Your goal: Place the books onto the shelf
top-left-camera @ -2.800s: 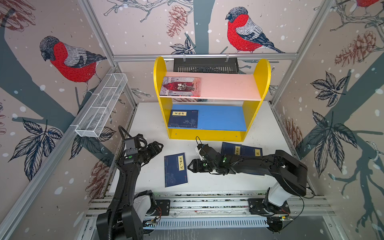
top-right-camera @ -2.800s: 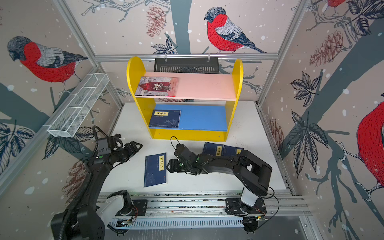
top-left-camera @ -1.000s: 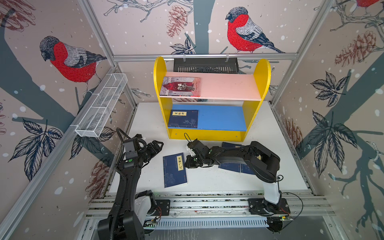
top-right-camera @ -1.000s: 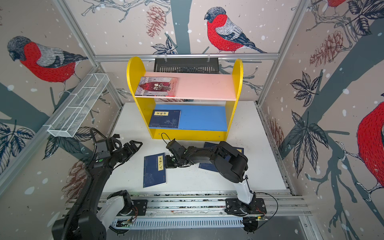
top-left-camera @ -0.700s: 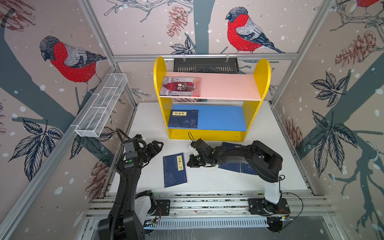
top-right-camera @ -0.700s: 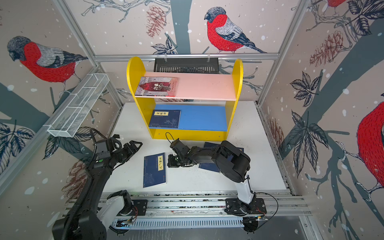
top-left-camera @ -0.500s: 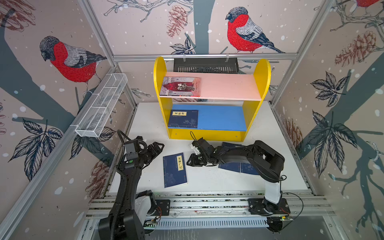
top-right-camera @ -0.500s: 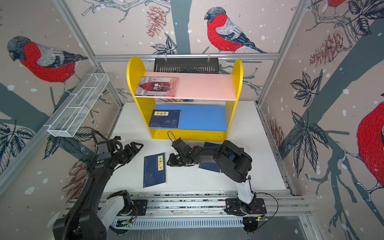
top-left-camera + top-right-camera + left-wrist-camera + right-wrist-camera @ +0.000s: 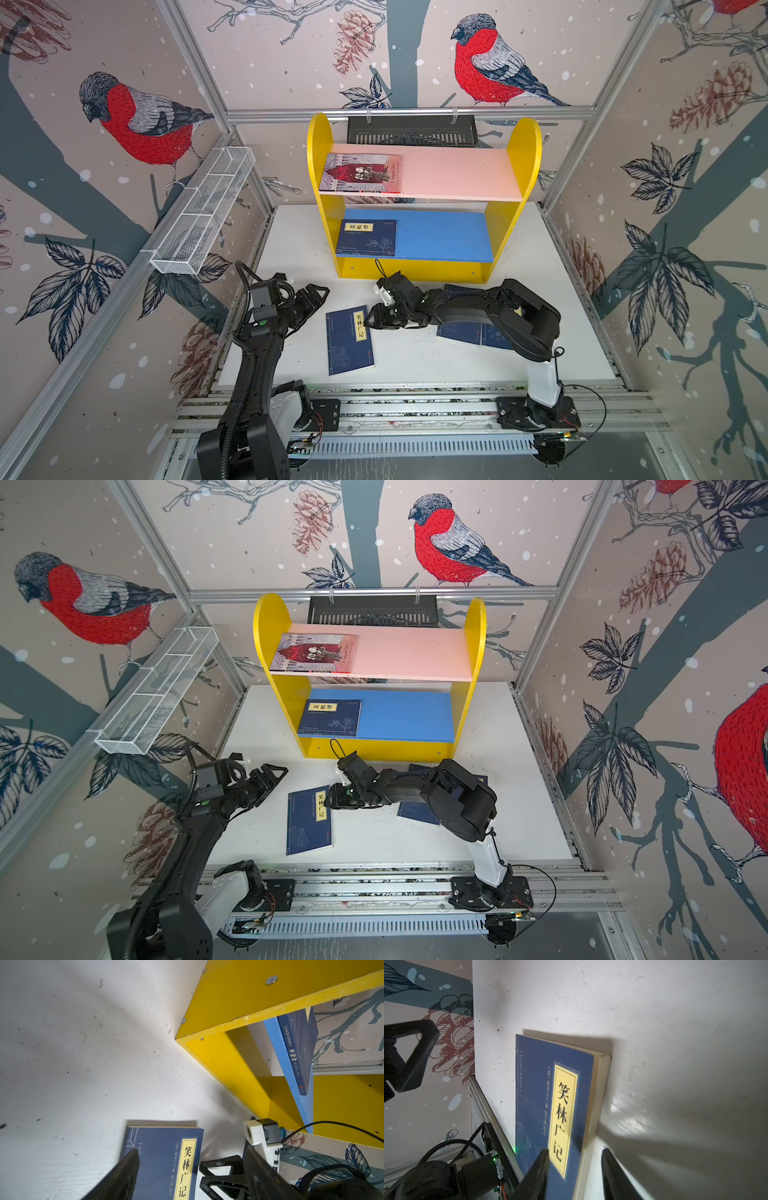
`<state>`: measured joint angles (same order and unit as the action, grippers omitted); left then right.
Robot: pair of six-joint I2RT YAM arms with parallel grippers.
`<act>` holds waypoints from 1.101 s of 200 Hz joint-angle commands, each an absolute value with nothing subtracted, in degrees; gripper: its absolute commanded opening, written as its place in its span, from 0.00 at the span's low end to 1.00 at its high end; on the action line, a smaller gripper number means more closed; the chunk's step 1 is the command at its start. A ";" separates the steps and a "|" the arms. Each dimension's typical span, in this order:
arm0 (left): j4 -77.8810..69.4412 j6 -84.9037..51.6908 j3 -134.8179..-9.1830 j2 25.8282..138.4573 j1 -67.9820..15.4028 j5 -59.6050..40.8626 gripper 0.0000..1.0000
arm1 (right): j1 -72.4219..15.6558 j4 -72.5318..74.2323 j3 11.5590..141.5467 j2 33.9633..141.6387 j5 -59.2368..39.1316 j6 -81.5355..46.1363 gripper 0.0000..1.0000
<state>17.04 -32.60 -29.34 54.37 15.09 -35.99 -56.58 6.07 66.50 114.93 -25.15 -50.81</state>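
**Top views.** My left arm is raised off the white tabletop [image 9: 415,365], elbow bent and forearm angled inward. My left gripper [image 9: 316,293] hangs in the air with its jaws spread and nothing between them. My right arm lies low, reaching across the middle. My right gripper [image 9: 332,799] sits at the right edge of the dark navy paperback with the yellow title label [image 9: 308,820]. That book lies flat on the table, just ahead of my left fingertips. Two more navy paperbacks [image 9: 469,332] lie under my right forearm. Beyond both sets of fingertips stands the yellow-sided two-tier wooden shelf [image 9: 415,270]. It holds one navy paperback [image 9: 366,237] on its blue lower board and the grey-and-red illustrated paperback [image 9: 360,173] on its pink upper board.

**Left wrist view.** My fingers [image 9: 124,1174] stand well apart and empty. The labelled paperback lies below and ahead of them.

**Right wrist view.** My fingers [image 9: 537,1174] are parted, not clamped. One is over the cover and the other is beside the page edge, which runs between them.
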 commanded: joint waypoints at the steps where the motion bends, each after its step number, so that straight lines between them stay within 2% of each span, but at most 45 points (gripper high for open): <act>1: 15.11 -32.83 -29.18 54.48 15.29 -36.55 0.80 | -56.82 7.38 67.09 115.44 -26.16 -50.54 0.43; 123: 14.77 -32.78 -28.94 55.27 15.64 -36.65 0.80 | -56.51 12.67 67.06 116.42 -30.85 -52.32 0.27; 192: 14.42 -33.13 -28.65 55.11 15.73 -37.00 0.80 | -55.50 17.62 65.07 117.24 -33.58 -53.81 0.26; 207: 14.00 -33.30 -28.40 55.15 15.73 -37.47 0.80 | -55.51 17.87 65.00 117.25 -33.92 -53.56 0.22; 220: 13.14 -33.68 -27.92 55.20 15.73 -38.49 0.80 | -55.35 17.71 64.95 117.23 -34.02 -53.08 0.15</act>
